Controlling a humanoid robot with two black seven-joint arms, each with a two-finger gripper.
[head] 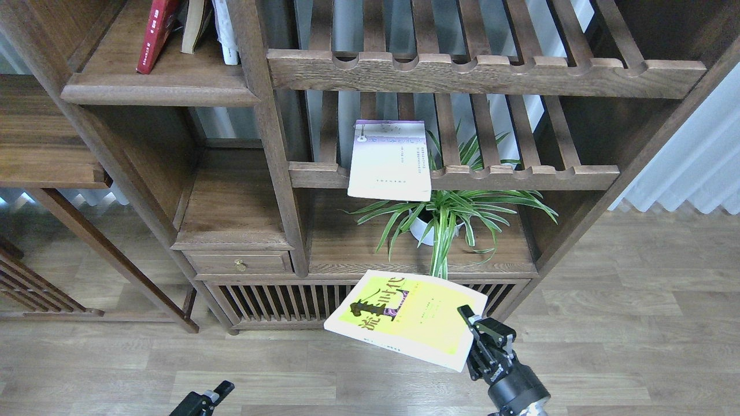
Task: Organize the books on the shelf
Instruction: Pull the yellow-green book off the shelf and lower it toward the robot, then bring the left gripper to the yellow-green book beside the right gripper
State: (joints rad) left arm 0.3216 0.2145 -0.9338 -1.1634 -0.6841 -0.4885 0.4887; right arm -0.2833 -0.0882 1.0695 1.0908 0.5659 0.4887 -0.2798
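Observation:
My right gripper (470, 330) is shut on the right corner of the yellow-green book (404, 316), holding it nearly flat in the air in front of the cabinet doors. The pale lilac-white book (390, 160) lies on the lower slatted rack, overhanging its front rail. A dark red book (155, 33) leans on the solid brown shelf (162, 86) at the upper left, beside a cream one (193, 26) and a white one (226, 34). Only the tip of my left gripper (203, 400) shows at the bottom edge, too dark and small to read.
A potted spider plant (445, 216) stands on the cabinet top under the lower rack. Below are slatted cabinet doors (277, 300) and a small drawer (240, 263). An upper slatted rack (485, 72) spans the right. Wood floor lies in front.

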